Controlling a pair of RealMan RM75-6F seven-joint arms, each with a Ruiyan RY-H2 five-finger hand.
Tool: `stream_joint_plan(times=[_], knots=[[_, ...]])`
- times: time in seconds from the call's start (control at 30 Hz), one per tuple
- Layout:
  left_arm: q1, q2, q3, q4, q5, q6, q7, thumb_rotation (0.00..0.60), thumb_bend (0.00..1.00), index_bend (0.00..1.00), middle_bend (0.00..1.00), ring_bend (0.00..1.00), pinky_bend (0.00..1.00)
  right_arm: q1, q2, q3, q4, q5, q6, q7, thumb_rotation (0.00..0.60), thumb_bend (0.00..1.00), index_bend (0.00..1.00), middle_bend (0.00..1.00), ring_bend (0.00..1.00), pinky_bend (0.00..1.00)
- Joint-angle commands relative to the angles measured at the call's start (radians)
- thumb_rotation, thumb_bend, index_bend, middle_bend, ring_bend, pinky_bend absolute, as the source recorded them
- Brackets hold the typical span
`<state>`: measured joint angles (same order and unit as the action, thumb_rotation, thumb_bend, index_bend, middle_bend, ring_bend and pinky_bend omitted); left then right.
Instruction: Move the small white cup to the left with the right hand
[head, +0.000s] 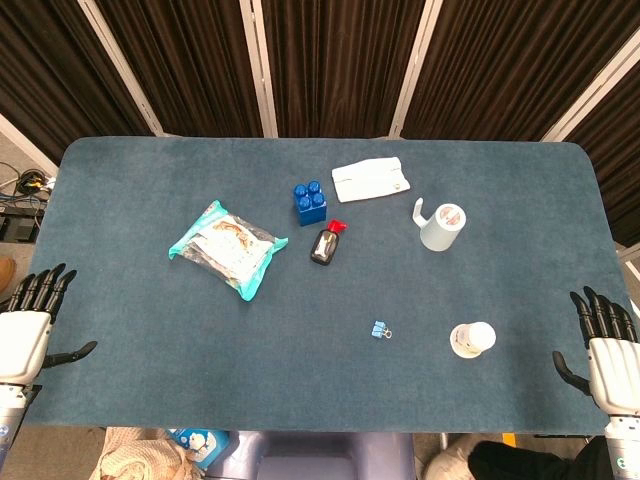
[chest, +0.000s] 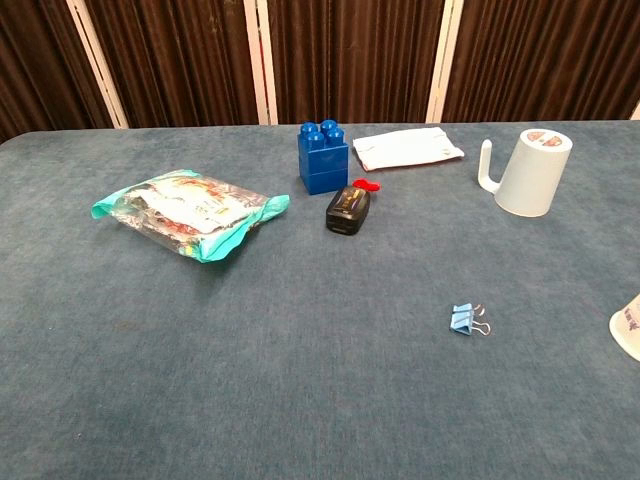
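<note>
The small white cup stands on the blue table at the near right; the chest view catches only its edge at the right border. My right hand hovers at the table's right edge, well to the right of the cup, fingers apart and holding nothing. At the left edge my left hand is likewise spread and empty. Neither hand appears in the chest view.
A pale handled mug stands upside down behind the cup. A blue binder clip lies left of the cup. Further back are a dark bottle with a red cap, a blue brick, a white cloth and a snack bag.
</note>
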<state>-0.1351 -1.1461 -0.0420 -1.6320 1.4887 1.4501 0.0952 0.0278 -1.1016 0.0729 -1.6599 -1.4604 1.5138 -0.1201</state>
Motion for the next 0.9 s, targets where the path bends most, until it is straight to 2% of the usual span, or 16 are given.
stream_joint_plan(times=[0.03,0.37,0.47,0.7,0.9], knots=[[0.000,0.000,-0.001,-0.001,-0.002,0.000,0.000,0.600,0.00,0.00,0.00,0.00,0.00,0.000,0.001,0.000,-0.001,-0.001,0.000,0.002,0.600,0.35,0.00,0.00,0.00,0.08],[0.001,0.000,-0.001,0.002,-0.001,0.002,0.002,0.600,0.00,0.00,0.00,0.00,0.00,0.003,0.017,-0.021,-0.031,-0.035,-0.012,0.013,0.600,0.35,0.00,0.00,0.00,0.08],[0.000,-0.001,-0.002,0.003,-0.004,-0.002,-0.001,0.600,0.00,0.00,0.00,0.00,0.00,0.015,0.018,-0.030,-0.044,-0.050,-0.034,-0.018,0.600,0.35,0.00,0.00,0.00,0.08],[-0.001,0.001,-0.002,0.003,-0.009,-0.009,-0.008,0.600,0.00,0.00,0.00,0.00,0.00,0.057,0.019,-0.040,-0.112,0.015,-0.151,-0.111,0.600,0.34,0.00,0.00,0.01,0.08],[-0.005,-0.001,-0.001,0.000,-0.009,-0.015,0.002,0.600,0.00,0.00,0.00,0.00,0.00,0.094,0.013,-0.040,-0.154,0.127,-0.258,-0.194,0.600,0.34,0.00,0.01,0.07,0.14]])
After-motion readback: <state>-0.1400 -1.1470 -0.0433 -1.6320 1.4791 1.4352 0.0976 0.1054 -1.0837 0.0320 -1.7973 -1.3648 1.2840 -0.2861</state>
